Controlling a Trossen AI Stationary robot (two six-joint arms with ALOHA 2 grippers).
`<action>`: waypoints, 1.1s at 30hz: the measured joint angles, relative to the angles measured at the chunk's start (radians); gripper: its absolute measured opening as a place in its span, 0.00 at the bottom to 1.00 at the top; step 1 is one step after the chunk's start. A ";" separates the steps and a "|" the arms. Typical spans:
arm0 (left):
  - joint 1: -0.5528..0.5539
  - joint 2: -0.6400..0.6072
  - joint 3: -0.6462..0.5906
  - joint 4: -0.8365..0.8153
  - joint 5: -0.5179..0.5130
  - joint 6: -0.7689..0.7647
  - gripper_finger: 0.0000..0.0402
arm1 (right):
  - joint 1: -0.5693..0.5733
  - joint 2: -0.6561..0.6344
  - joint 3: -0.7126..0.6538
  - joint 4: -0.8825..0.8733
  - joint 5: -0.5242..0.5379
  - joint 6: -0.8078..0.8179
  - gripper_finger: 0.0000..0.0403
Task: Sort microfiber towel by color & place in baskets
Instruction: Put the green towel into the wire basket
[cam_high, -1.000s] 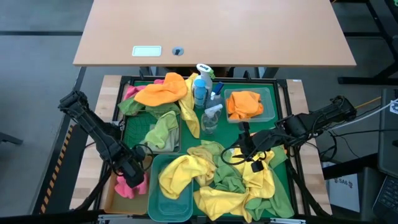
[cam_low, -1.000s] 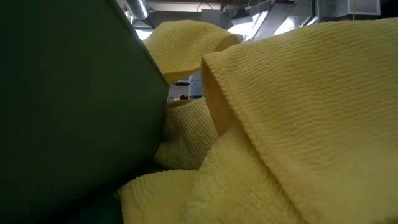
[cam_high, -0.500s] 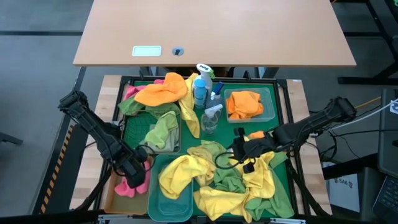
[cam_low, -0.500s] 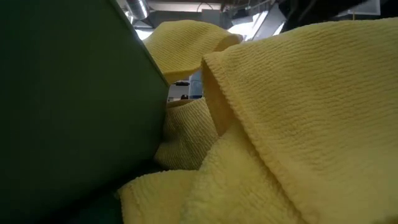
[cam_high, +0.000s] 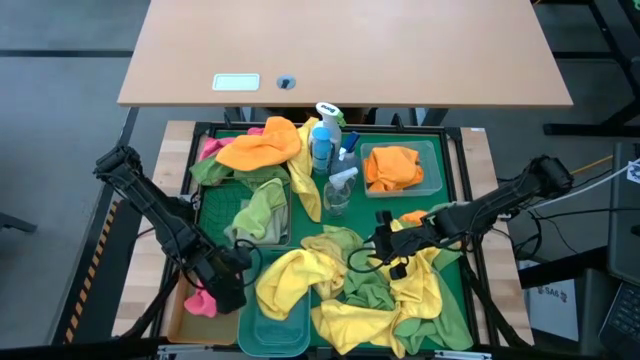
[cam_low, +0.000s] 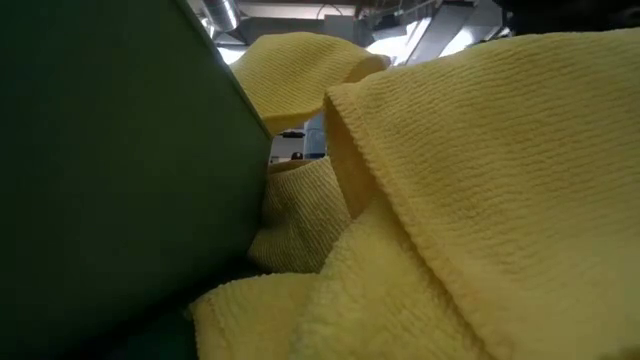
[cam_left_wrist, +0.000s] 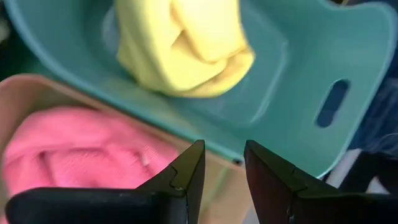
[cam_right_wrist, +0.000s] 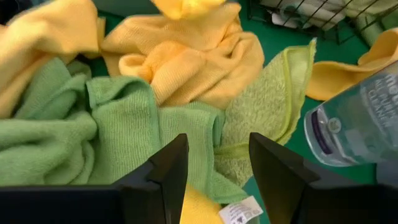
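High view is showing the large green tray (cam_high: 455, 190) taking up most of the table, with the towels and baskets lying inside or beside it. Loose pile of yellow towels (cam_high: 290, 275) and green towels (cam_high: 365, 290) is sprawling across the tray's near half, reaching from the teal basket (cam_high: 270, 325) across to the tray's right edge. Right gripper (cam_high: 383, 240) is hanging over this pile's upper middle, jaws parted and holding nothing; in the right wrist view the green towel (cam_right_wrist: 118, 121) is lying directly ahead of and beneath its fingers (cam_right_wrist: 165, 171), a yellow-orange towel (cam_right_wrist: 186, 62) just beyond it, so the pile's nearest cloth is sitting straight below this gripper, and the right arm is judged the nearer one for the next pick. Teal basket is holding one yellow towel (cam_left_wrist: 186, 46). Amber-tan basket (cam_high: 178, 315), touching the teal one's left side, is holding the pink towel (cam_high: 200, 300). Left gripper (cam_high: 232, 285) is hovering over the seam between these two baskets, fingers (cam_left_wrist: 186, 180) slightly apart and empty. Clear basket (cam_high: 432, 165) with an orange towel (cam_high: 392, 165) is sitting at the tray's far right; wire-mesh basket (cam_high: 215, 205) with a pale green towel (cam_high: 262, 210) at its left. Spray bottles (cam_high: 325, 140) are standing between them.
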 joint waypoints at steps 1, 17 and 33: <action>0.000 0.000 0.000 0.016 -0.009 0.000 0.27 | 0.000 0.000 -0.012 0.013 0.000 0.000 0.42; 0.051 0.000 0.000 0.156 -0.332 0.193 0.27 | 0.000 0.000 -0.152 0.169 -0.001 0.086 0.42; 0.206 0.000 0.000 0.380 -0.360 0.637 0.27 | 0.000 0.167 -0.160 0.264 -0.025 0.085 0.41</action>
